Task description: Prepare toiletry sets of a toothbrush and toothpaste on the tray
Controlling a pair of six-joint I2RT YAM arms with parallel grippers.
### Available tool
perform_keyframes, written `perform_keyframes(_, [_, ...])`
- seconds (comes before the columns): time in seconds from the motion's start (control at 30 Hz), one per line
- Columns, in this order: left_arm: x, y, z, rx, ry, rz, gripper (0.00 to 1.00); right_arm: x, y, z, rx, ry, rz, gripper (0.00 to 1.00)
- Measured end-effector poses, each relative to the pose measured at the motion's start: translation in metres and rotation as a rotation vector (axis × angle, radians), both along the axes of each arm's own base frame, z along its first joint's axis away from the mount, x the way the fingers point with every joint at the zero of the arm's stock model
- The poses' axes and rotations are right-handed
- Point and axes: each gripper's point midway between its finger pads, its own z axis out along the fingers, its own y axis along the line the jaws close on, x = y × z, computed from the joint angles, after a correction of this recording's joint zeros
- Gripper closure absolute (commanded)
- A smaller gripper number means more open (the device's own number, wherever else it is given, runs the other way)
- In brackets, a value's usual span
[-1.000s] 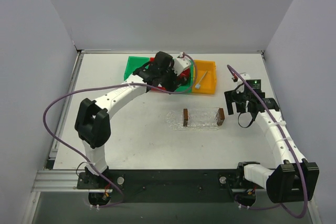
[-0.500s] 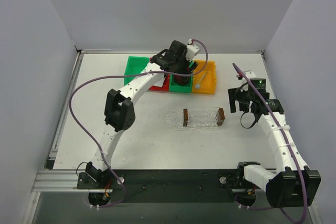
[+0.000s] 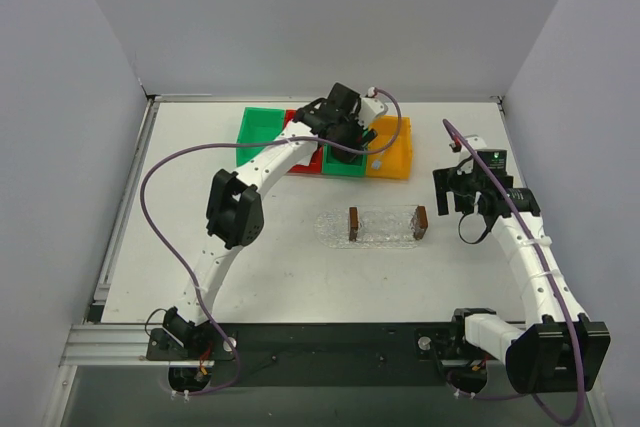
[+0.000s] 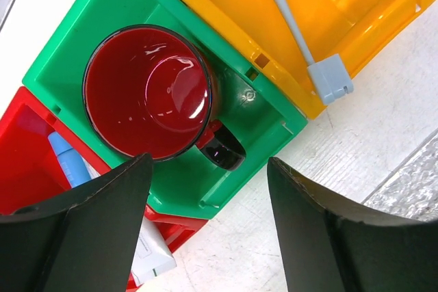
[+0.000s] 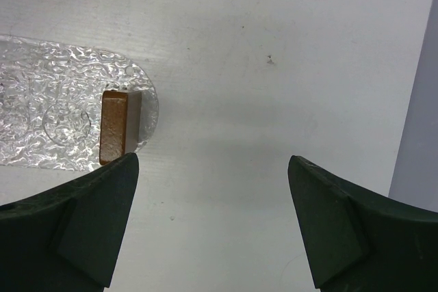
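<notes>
The toothbrush (image 4: 293, 24) is slim and white with a grey end and lies in the orange bin (image 4: 226, 5); in the top view only a white bit of it (image 3: 377, 161) shows. A white toothpaste tube (image 4: 68, 163) with a blue cap lies in the red bin (image 4: 24, 131). The clear tray (image 3: 386, 225) with two brown blocks stands mid-table; its right block (image 5: 114, 126) shows in the right wrist view. My left gripper (image 4: 209, 237) (image 3: 352, 147) is open and empty above the front edge of the bins. My right gripper (image 5: 212, 223) (image 3: 455, 197) is open and empty, right of the tray.
A red cup (image 4: 147, 90) with a dark handle sits in a green bin (image 4: 226, 162) between the red and orange bins. Another green bin (image 3: 258, 131) is at the row's left end. A bubbly clear oval mat (image 5: 48, 111) lies under the tray. Grey walls enclose the table.
My left gripper has moved right along the row of bins, from over the red bin to the green and orange ones. My right arm shifted slightly, then stayed still.
</notes>
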Motion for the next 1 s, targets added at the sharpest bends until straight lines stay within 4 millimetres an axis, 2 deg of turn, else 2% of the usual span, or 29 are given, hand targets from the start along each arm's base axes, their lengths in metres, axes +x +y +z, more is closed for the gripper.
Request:
perform_keyframes(0.3, [0.004,-0.002,-0.002,0.042,-0.048,-0.07,0.22,0.001,0.002,-0.004,0.008,0.015,0.012,0.15])
perform_keyframes(0.53, [0.006,-0.007,-0.035,0.082,-0.023,-0.113,0.23,0.001,0.003,-0.004,0.008,0.015,0.013,0.15])
perform_keyframes(0.63, [0.009,-0.009,-0.043,0.091,-0.028,-0.124,0.24,0.001,0.002,-0.004,0.008,0.015,0.014,0.15])
perform_keyframes(1.0, [0.018,-0.014,-0.04,0.105,-0.077,-0.163,0.4,0.0,0.0,-0.005,0.008,0.017,0.009,0.15])
